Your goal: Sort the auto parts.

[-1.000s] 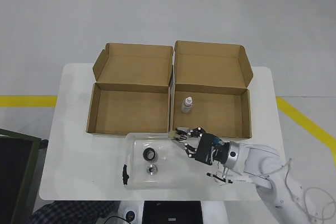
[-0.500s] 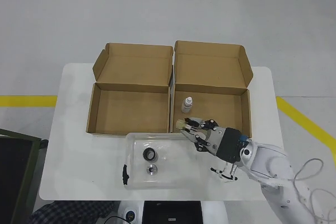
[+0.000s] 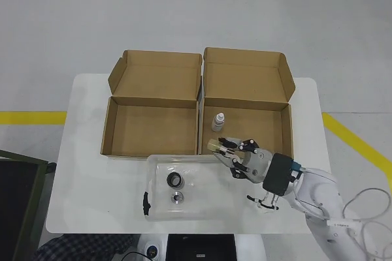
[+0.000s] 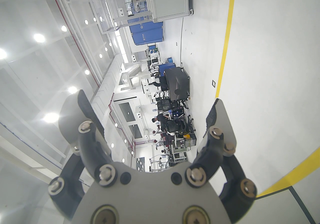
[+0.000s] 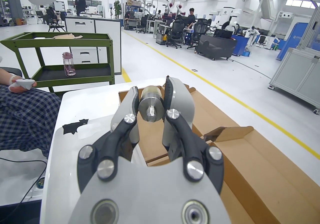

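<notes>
Right hand [image 5: 151, 92] clamped on cylindrical part [image 5: 150, 110], fingers across its sides, axis level. Part held above near wall of right box [image 3: 261, 134], mid-counter [image 3: 85, 163]; judged bound for that box, beside white bottle [image 3: 218, 121]. Clear tray [image 3: 202, 196] at counter's near edge holds black ring [image 3: 175, 179] and metal nut [image 3: 176, 198], unsorted. Left hand [image 4: 149, 97] fingers apart, nothing held, raised away from counter, judged parked out of the way.

Right box [image 3: 261, 134]: open-topped; white bottle [image 3: 218, 121] stands by its left wall.
Near-left corner: right claw [image 3: 217, 146] with metal cylinder [image 5: 150, 105] hangs near that bottle.
</notes>
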### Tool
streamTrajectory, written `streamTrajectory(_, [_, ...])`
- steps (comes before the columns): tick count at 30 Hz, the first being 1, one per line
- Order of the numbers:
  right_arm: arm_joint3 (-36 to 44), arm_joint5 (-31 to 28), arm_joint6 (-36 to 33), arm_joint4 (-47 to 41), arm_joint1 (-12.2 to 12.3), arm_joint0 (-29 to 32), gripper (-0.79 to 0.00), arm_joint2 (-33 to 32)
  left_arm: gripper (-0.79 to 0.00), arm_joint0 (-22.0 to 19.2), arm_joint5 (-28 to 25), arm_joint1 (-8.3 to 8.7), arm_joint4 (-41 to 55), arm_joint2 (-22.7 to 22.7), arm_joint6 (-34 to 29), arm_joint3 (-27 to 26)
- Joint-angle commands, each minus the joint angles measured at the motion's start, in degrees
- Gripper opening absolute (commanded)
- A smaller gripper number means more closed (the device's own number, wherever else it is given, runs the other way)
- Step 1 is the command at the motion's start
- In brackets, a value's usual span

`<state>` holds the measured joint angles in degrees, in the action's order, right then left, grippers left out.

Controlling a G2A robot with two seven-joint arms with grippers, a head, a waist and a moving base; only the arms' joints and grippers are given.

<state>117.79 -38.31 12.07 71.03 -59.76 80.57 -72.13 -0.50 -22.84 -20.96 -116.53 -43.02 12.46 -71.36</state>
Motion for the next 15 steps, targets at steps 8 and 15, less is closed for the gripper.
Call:
streamTrajectory(8, [0.11,0.32,-5.15,0.23,0.09,0.23,-0.785,-0.78,0.0,0.0,0.0,0.0,0.0,0.0,0.0,0.0])
streamTrajectory(15, [0.07,0.12,-12.65,-0.42,0.25,-0.42,-0.785,-1.39,0.0,0.0,0.0,0.0,0.0,0.0,0.0,0.0])
